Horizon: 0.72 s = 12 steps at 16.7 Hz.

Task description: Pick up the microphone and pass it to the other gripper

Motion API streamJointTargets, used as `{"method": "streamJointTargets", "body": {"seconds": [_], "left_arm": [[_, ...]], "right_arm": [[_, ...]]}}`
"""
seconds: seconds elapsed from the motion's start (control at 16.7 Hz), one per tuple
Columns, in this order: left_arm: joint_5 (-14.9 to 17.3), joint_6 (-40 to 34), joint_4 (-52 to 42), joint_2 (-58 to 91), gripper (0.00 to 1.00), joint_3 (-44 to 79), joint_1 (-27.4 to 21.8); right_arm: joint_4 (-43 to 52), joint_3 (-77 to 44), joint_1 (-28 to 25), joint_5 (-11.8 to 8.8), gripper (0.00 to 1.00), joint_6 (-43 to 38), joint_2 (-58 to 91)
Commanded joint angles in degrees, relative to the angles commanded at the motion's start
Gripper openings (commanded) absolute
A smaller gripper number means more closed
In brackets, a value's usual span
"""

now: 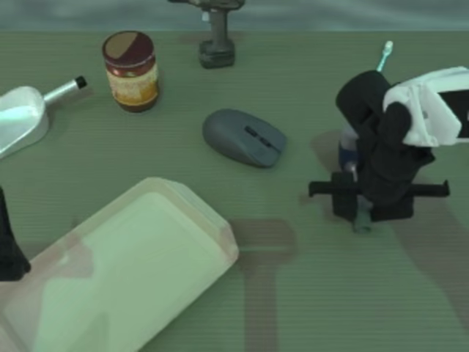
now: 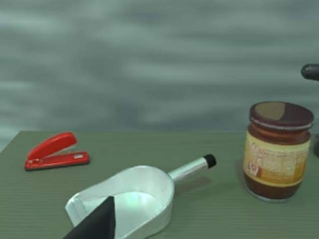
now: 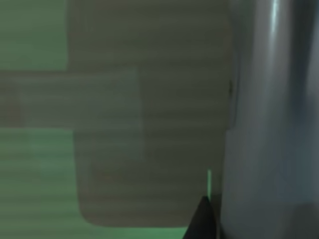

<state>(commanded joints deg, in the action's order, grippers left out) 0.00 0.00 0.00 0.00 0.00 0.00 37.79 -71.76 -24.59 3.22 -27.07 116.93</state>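
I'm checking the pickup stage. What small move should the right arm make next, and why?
Probably shut the right pincer on the mic and lift it a little. In the top view that arm is low over the mic at the table's right; the right wrist view shows the grey handle filling the right side of the frame beside one fingertip. The left pincer waits at the left edge.

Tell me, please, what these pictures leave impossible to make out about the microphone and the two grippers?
- The microphone: top view, mostly covered by the right arm; only a sliver of dark head and grey handle shows.
- Right gripper: top view, hidden under its own wrist; in the right wrist view the grey handle fills only the right side of the frame, so the grip is unclear.
- Left gripper: cut off by the top view's left edge.
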Motion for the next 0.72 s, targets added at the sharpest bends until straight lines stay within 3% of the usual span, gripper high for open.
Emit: {"method": "streamJointTargets", "body": {"seconds": [0.3, 0.72], "left_arm": [[0.00, 0.00, 0.00, 0.00, 1.00, 0.00, 0.00], [0.00, 0.00, 0.00, 0.00, 1.00, 0.00, 0.00]], "right_arm": [[-11.55, 2.55, -0.21, -3.26, 0.00, 3.67, -2.25], [-44.72, 11.27, -0.16, -11.90, 0.00, 13.13, -8.73]]}}
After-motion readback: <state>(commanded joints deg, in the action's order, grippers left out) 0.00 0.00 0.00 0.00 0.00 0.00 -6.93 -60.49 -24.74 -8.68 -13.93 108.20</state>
